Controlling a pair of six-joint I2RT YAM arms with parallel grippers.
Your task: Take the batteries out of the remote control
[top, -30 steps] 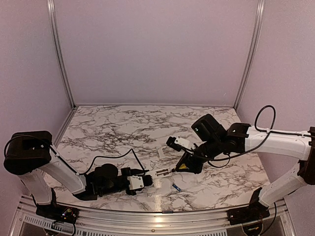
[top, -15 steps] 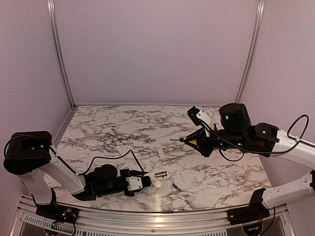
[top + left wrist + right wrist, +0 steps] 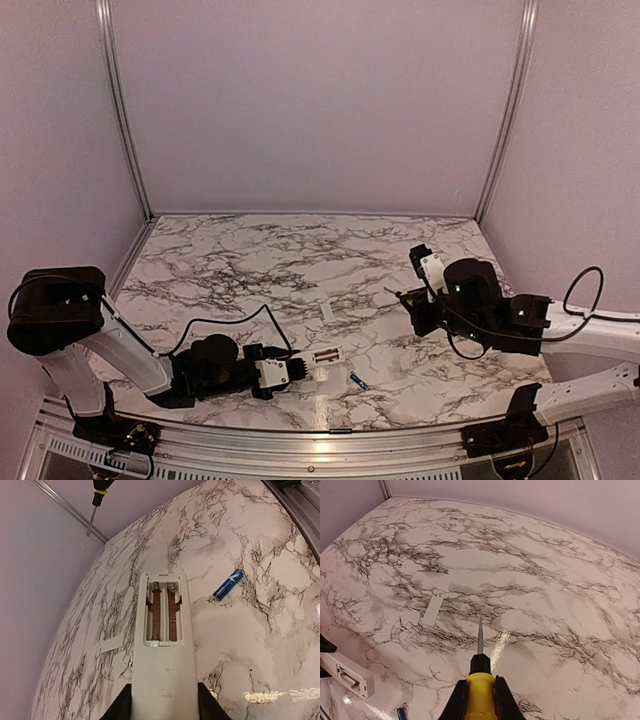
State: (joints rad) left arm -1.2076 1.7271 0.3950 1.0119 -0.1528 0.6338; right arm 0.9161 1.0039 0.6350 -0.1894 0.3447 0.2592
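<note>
In the lower left of the top view, the left gripper (image 3: 300, 367) lies low over the marble table (image 3: 250, 260) and clamps the remote control (image 3: 326, 356) by one end. In the left wrist view the two dark fingers (image 3: 121, 707) press on both sides of the white bar, and the held end is cut off by the lower edge. The battery bay faces up and is uncovered, with two brown strips and small metal contacts inside. I can read no brand or writing on the remote.

The small flat white cover piece (image 3: 328, 311) lies on the table, above the remote in the top view and apart from it.

One of the batteries (image 3: 228, 584), blue, lies on the marble just to the right of the remote, not touching it. It carries a white mark, too small to read. In the right wrist view only its tip shows at the lower edge.

At the right, the right gripper (image 3: 480, 702) is closed on the yellow-handled screwdriver (image 3: 480, 687). Its thin blade points toward the cover piece, well apart from it, and its handle is cut off below
</note>
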